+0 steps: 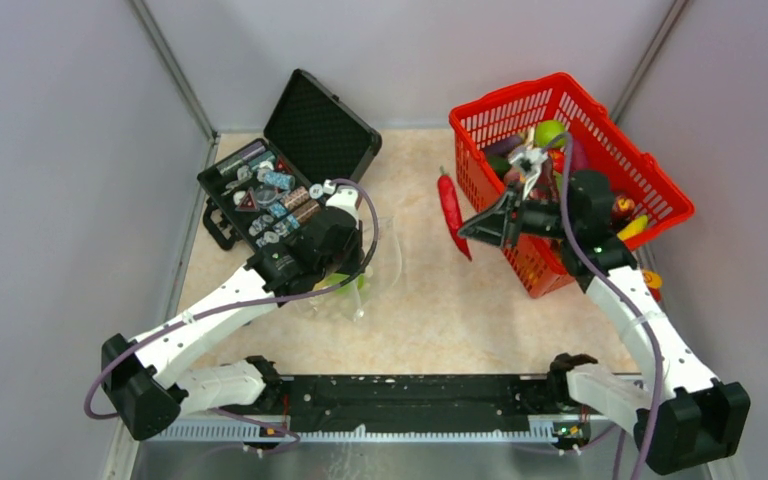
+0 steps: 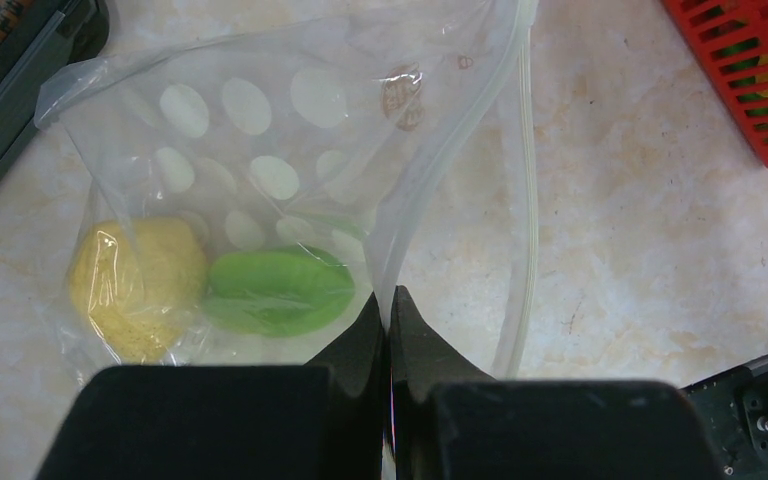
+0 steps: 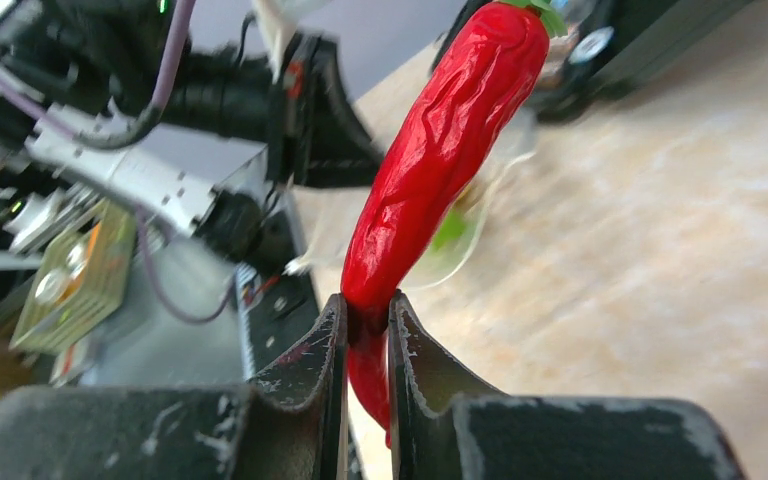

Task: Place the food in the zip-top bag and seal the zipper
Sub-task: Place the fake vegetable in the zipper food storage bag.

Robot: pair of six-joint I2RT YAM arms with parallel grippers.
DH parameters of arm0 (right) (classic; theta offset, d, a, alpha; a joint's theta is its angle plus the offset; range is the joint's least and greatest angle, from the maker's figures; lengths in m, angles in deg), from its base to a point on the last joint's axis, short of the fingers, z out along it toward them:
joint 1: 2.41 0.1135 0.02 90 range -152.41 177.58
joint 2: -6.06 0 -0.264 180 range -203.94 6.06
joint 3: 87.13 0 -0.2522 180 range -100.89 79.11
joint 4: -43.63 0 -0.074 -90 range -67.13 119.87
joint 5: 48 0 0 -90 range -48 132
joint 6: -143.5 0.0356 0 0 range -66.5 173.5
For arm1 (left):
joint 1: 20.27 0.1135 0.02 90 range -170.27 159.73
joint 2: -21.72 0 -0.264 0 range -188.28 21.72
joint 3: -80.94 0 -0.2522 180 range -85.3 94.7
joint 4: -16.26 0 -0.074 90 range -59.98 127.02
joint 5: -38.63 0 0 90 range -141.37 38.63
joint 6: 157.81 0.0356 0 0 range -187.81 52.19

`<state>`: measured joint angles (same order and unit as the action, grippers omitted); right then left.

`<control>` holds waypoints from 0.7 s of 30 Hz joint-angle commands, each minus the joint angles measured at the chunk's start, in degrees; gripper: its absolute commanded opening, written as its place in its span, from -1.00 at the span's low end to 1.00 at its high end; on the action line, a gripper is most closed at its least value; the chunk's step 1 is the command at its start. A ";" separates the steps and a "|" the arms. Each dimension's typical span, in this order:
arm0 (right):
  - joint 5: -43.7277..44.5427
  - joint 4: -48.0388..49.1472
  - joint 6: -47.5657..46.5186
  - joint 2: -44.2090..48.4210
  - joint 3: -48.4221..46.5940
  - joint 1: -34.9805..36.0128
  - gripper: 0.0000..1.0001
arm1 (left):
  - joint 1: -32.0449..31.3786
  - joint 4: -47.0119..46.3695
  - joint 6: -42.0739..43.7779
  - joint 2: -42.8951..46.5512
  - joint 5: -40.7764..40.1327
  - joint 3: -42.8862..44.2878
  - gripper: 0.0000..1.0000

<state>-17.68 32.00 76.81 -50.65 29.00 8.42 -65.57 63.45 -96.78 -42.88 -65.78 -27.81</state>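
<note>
Right gripper (image 3: 367,308) pinches a wrinkled, glossy red chili pepper (image 3: 440,150).

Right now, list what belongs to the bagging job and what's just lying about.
Job: zip-top bag, pinched by the left gripper; yellow food and green food inside it; red chili in the right gripper; food in the red basket.
Lying about: open black case, its metal parts.

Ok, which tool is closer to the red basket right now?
Right. The right tool holds the red pepper just beside the basket. The left tool is farther off, pinching the bag near the black case.
</note>
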 commanded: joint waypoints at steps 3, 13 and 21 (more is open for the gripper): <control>3.57 -21.51 -12.37 -4.16 -5.05 10.52 -1.00 | 0.30 -2.09 -1.09 1.72 -0.45 -0.41 -1.00; 6.01 -10.23 3.32 -8.16 1.07 20.14 -1.00 | 0.30 -2.49 -0.58 1.27 0.32 -1.09 -1.00; 9.72 -17.75 -1.76 -17.99 -3.02 30.47 -1.00 | 0.30 -2.23 -0.38 0.92 1.34 -0.54 -1.00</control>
<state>-9.97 17.40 77.88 -64.99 29.85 35.41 -65.57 63.39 -97.26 -42.62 -65.21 -28.51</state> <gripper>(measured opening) 0.121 0.001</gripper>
